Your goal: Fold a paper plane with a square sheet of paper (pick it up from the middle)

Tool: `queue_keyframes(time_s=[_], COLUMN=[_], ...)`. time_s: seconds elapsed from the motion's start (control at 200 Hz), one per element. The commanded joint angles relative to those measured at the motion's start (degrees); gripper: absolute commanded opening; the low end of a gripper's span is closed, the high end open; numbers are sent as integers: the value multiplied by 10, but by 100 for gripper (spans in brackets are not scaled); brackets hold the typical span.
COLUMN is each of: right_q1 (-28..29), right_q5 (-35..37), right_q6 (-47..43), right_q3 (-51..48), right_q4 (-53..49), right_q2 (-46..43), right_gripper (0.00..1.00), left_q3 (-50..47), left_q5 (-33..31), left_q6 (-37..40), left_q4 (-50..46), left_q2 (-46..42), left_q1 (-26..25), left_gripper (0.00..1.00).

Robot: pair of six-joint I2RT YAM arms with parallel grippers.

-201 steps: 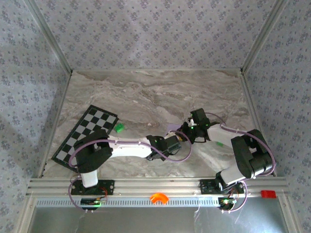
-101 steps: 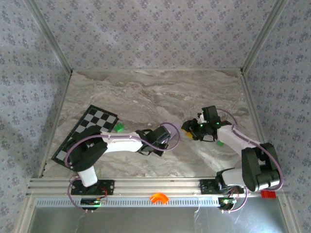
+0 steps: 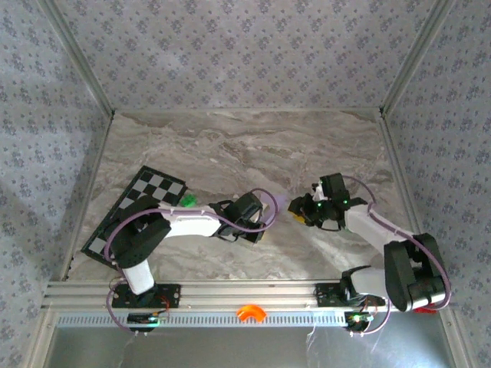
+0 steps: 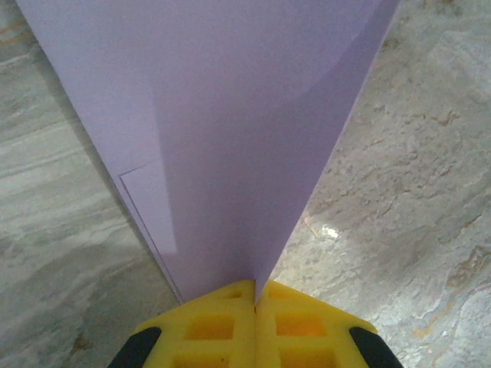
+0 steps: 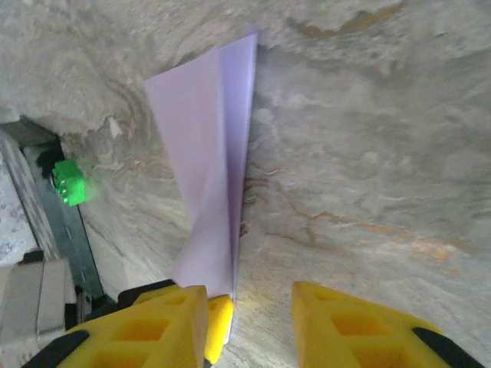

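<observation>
Right gripper (image 5: 249, 297) has let go, jaws apart, empty; left gripper (image 4: 255, 303), clamped on the creased pale lilac paper sheet (image 4: 230, 115), now holds it alone near the middle of the marble table (image 3: 230, 146).

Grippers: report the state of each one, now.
Left gripper: closed on the lilac paper.
Right gripper: open, holding nothing.

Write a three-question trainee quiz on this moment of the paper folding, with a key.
1. True or false: the left gripper is shut on the folded lilac paper.
2. Pick one: the right gripper has its jaws A) shut, B) apart.
3. Fill in: the small block near the checkered board is ____ in colour.

Key: 1 true; 2 B; 3 green.
</observation>
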Motion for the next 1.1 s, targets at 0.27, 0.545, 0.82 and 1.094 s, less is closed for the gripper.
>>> queue_keyframes(time_s=[0.27,0.545,0.82,1.094], right_q1=[71,80,69,59], right_q5=[-43,-75,-92,-118], right_q6=[-37,-4,9,14], right_q3=[-59,-48,-32,-21], right_q4=[189,296,337,363], right_q2=[7,100,163,209], right_gripper=[12,10,10,10], left_q3=[-57,-87,-120,-142], left_q5=[46,62,75,77], left_q6=[-47,-72,-112,-141], left_q4=[75,115,170,194], left_q2=[15,14,18,20], left_q1=[13,18,26,34], left_gripper=[0,0,0,0])
